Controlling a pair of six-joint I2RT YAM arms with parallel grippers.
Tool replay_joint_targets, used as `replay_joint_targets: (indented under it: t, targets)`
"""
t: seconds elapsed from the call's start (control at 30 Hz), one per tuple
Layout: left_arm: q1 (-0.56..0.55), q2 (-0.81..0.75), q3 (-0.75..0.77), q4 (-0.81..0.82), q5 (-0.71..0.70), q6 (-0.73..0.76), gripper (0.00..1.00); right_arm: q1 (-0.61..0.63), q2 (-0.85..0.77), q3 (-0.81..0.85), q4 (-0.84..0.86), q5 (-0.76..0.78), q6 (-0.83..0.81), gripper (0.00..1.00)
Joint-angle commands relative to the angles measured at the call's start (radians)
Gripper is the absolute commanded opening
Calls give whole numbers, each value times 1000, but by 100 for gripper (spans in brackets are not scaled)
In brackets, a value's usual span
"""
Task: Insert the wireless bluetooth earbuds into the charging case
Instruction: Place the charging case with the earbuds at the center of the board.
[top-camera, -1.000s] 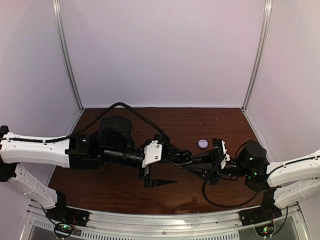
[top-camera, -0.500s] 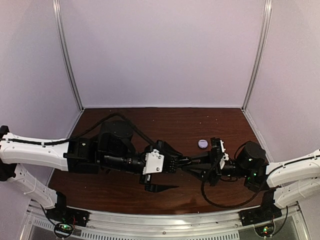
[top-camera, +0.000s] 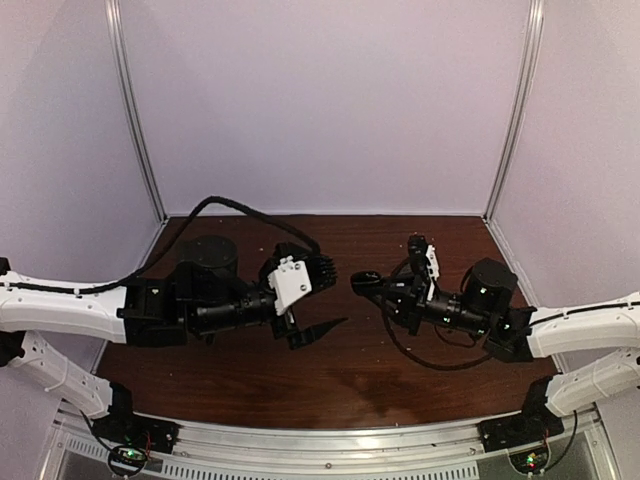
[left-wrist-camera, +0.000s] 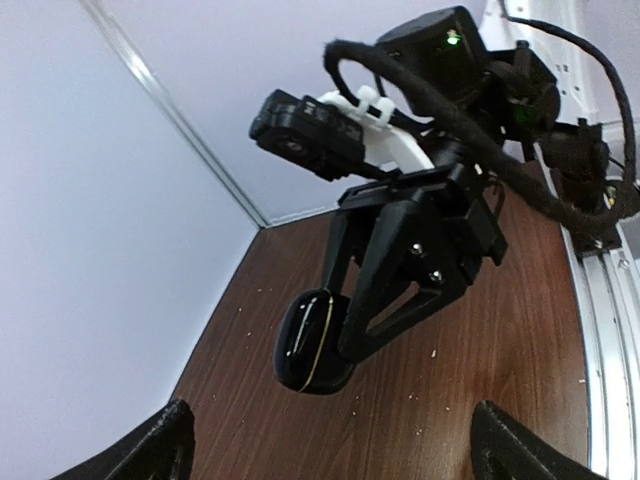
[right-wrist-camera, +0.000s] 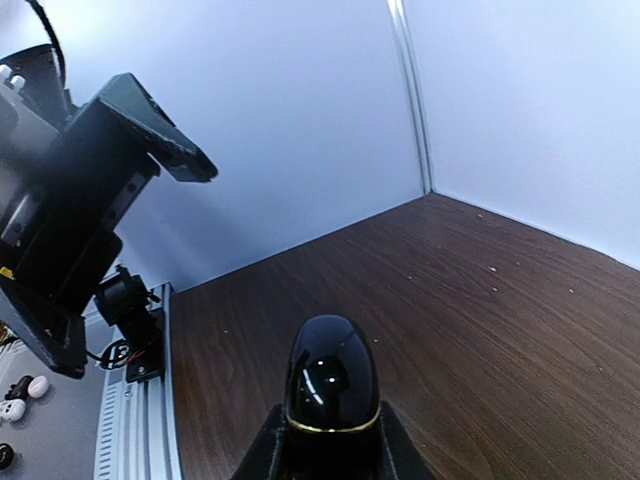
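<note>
A glossy black charging case (right-wrist-camera: 333, 385) with a thin gold seam is closed and sticks out from between the fingers of my right gripper (right-wrist-camera: 333, 432), which is shut on it. From above, the case (top-camera: 360, 282) hangs over the middle of the table at the tip of the right gripper (top-camera: 376, 288). My left gripper (top-camera: 338, 297) faces it from the left, a short gap away, wide open and holding nothing. The left wrist view shows the case (left-wrist-camera: 313, 342) out beyond the left fingertips (left-wrist-camera: 165, 445). I cannot make out any earbuds for certain.
The brown table (top-camera: 440, 355) is walled in by pale panels on three sides. A metal rail (top-camera: 330, 440) runs along the near edge. Beyond the rail, two tiny pale things (right-wrist-camera: 38, 386) and a dark one lie on a grey surface, too small to name.
The two grippers were together near the table's middle; they have drawn apart. The right gripper came down and moved back with the black case. The lavender case seen earlier is hidden behind the right arm.
</note>
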Motion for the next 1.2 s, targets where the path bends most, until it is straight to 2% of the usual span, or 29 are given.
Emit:
replay_joint_targets:
  t: [0.0,0.2,0.4,0.53,0.7,1.0,1.17]
  targets:
    - [82,-31,-27,109,-50,-185,98,-72,54,60,-117,63,81,0]
    - [191,-61,-73,153,-51,-330,98,-169,201,174,-235,80,130,3]
    - [195,-52,-87,148,-103,-350,98,-241,405,292,-302,80,154,3]
    - [195,-46,-95,141,-124,-357,98,-264,512,345,-295,69,186,7]
    - [195,-62,-122,160,-140,-354,98,-290,624,396,-290,58,215,8]
    - [198,-76,-149,174,-168,-342,98,-311,752,453,-267,27,249,11]
    - [204,-84,-155,169,-175,-348,98,-314,788,477,-283,28,253,19]
